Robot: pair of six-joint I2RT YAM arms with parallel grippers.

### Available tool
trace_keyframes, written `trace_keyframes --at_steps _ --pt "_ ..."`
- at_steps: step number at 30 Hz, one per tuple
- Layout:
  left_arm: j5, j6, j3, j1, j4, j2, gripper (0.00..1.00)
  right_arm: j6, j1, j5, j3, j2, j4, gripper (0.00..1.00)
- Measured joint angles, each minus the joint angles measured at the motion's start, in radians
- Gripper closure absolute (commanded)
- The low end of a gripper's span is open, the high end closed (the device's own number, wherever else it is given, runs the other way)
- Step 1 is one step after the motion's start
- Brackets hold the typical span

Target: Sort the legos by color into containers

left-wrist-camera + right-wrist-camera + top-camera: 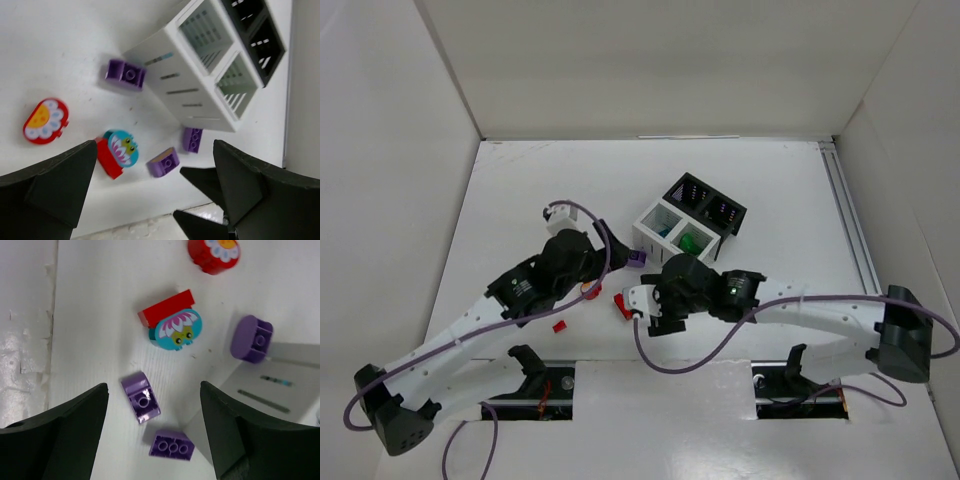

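We see an arched purple plastic brick (141, 397) on the white table (100, 290), in the gap between the spread, empty fingers of our right pincer (154, 390). A three-stud purple brick (172, 445) lies just beside it, against the white slatted bin (270, 400). A red brick capped with a teal printed tile (172, 322) lies ahead of the fingertips. Our left pincer (155, 145) is likewise released and holds nothing. The black bins (275, 57) sit ahead of it, to its right.

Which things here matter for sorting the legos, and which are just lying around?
For the job: purple studded plastic bricks, red brick with teal face tile, round red flower piece, small red brick, green brick in bin, white slatted bins, black bins.
Just there: purple arm cables, metal rail at right.
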Motion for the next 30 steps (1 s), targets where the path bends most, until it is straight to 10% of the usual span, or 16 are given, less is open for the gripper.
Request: trace_keyframes --at_steps 14,30 --pt "0.018 -0.129 -0.135 0.000 -0.117 -0.134 0.00 -0.242 -0.004 -0.088 0.043 0.391 0.147 0.12" --pt "-0.024 -0.092 -0.139 0.000 -0.111 -0.139 0.00 -0.339 -0.133 -0.243 0.137 0.485 0.162 0.03"
